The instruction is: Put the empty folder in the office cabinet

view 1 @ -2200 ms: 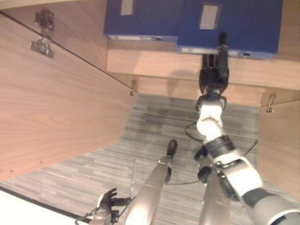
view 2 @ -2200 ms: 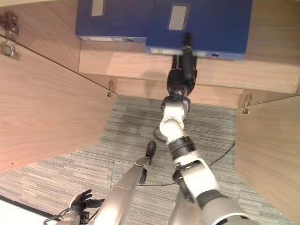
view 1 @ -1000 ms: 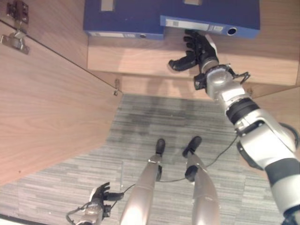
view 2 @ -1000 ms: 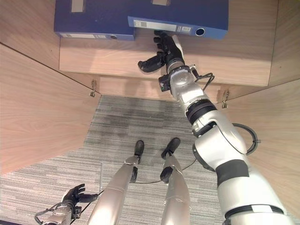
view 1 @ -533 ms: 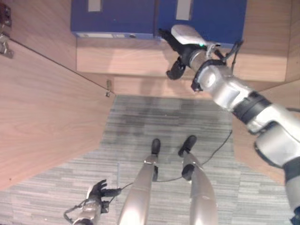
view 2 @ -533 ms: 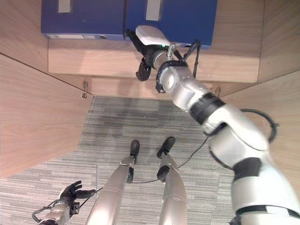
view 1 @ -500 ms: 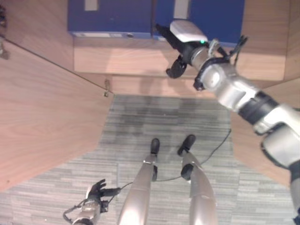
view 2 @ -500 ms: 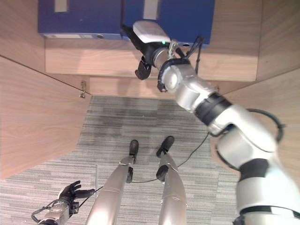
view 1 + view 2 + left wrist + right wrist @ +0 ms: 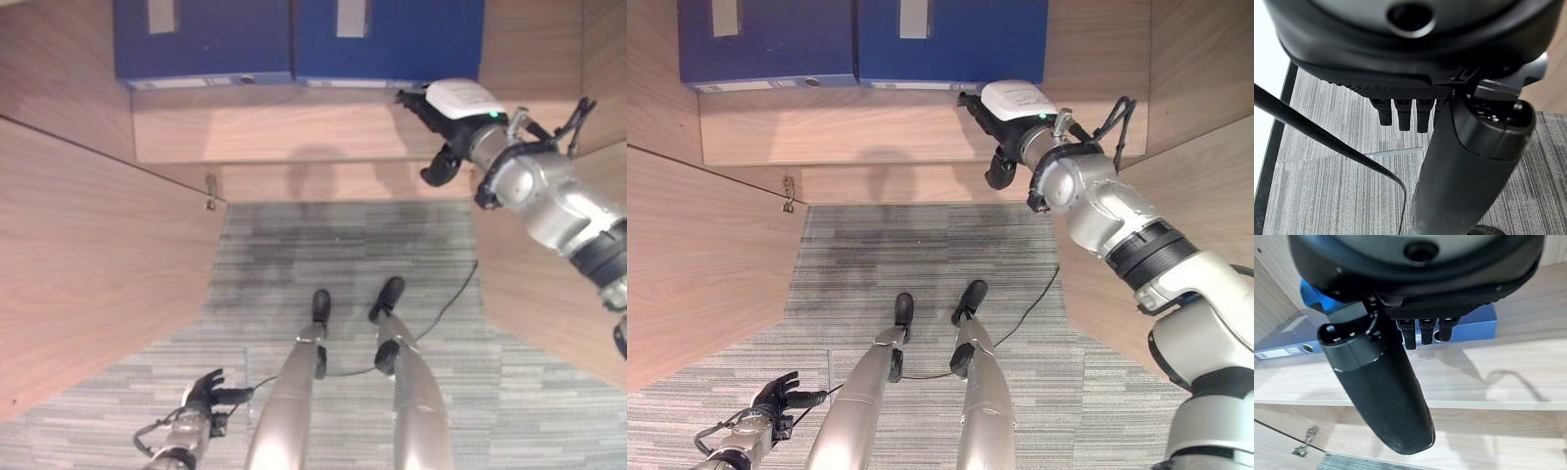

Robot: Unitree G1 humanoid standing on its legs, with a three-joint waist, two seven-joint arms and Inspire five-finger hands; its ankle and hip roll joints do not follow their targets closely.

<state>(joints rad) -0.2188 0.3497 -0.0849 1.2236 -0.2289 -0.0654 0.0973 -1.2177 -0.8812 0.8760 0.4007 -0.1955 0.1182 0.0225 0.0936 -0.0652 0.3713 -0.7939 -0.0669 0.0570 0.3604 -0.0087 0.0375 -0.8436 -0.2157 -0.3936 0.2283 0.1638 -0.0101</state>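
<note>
Two blue folders [image 9: 862, 39] lie side by side on the cabinet shelf [image 9: 872, 122] at 12 o'clock. At 2 o'clock the right hand [image 9: 1004, 113] hovers just off the shelf edge, fingers relaxed, holding nothing. At 7 o'clock the left hand [image 9: 774, 395] hangs with fingers spread above grey carpet [image 9: 872, 255].

Light wood cabinet shelf [image 9: 872, 122] running across the top, open cabinet doors [image 9: 88, 255] standing either side, metal hinge [image 9: 210, 186] showing below shelf, grey striped carpet [image 9: 921, 255] lying beneath.
</note>
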